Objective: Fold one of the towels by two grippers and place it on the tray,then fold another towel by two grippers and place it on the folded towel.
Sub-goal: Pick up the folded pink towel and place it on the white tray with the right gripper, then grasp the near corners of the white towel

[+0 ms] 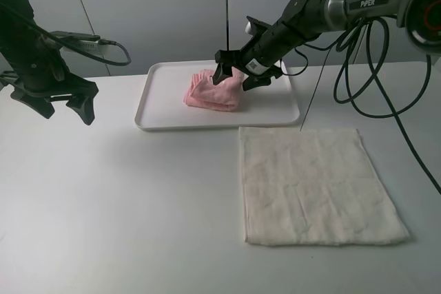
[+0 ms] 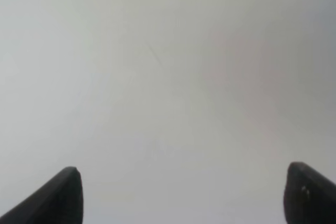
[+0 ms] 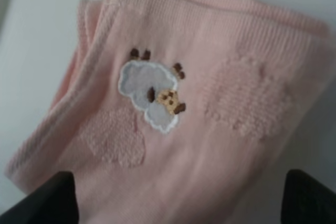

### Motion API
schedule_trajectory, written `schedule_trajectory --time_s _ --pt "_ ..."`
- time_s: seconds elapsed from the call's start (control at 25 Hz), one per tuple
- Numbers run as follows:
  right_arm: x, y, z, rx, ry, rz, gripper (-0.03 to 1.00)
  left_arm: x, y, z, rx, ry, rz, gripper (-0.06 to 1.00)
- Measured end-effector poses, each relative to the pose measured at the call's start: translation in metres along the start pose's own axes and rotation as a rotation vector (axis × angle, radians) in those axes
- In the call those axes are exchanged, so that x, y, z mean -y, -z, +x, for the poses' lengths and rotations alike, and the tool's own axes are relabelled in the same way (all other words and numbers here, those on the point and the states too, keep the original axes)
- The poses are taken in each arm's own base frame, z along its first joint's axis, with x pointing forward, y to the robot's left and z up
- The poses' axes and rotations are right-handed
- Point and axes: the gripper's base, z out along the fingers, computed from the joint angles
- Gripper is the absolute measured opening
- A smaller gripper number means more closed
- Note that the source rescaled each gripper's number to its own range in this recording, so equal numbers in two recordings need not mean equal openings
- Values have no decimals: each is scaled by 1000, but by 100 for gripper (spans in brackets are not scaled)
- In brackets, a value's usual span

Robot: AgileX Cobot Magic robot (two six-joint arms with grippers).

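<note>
From the high camera, the folded pink towel (image 1: 209,91) lies in a loose bundle on the white tray (image 1: 149,116), near its middle. The right claw (image 1: 233,80) hangs directly over it, fingers spread on either side of the bundle's top and apparently gripping nothing. The left claw (image 1: 67,107) hovers spread and empty above the bare surface (image 1: 103,204), well apart from the tray. The white towel (image 1: 313,187) lies flat and unfolded, its far edge just beside the tray's near rim.

The left wrist camera shows only the left claw's (image 2: 184,198) two dark tips, far apart, with blank surface between them.

The right wrist camera shows the right claw (image 3: 178,203) wide open above the pink towel (image 3: 220,145), whose sheep patch (image 3: 149,95) faces up.

The main risk, as I judge it, is a fingertip snagging the soft knit as the right claw lifts, which would pull the loose fold open or drag it toward the rim. The white towel's far edge also sits close to the tray, so a low sweep there could knock the rim. Room is generous along the towel's near and left edges.
</note>
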Motion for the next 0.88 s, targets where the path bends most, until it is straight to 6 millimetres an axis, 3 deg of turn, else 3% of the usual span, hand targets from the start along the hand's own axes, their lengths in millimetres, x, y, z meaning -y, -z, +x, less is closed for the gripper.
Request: schedule_trajectory --time_s 0.2,0.32,0.48,0.6,0.8,0.88 --pt "-4 60 -16 30 85 122 85 1 0 0 -5 7 11 99" --pt "-16 101 -24 71 141 163 85 3 0 1 -11 5 29 99" --pt "-28 149 -19 111 187 243 85 5 0 1 -14 9 57 99" --pt "-25 160 8 68 196 290 85 5 0 1 -14 7 57 99" --pt "-15 170 82 2 165 321 85 9 0 1 -15 22 90 99" --pt "-19 188 108 28 168 326 85 14 1 1 -16 -5 94 99"
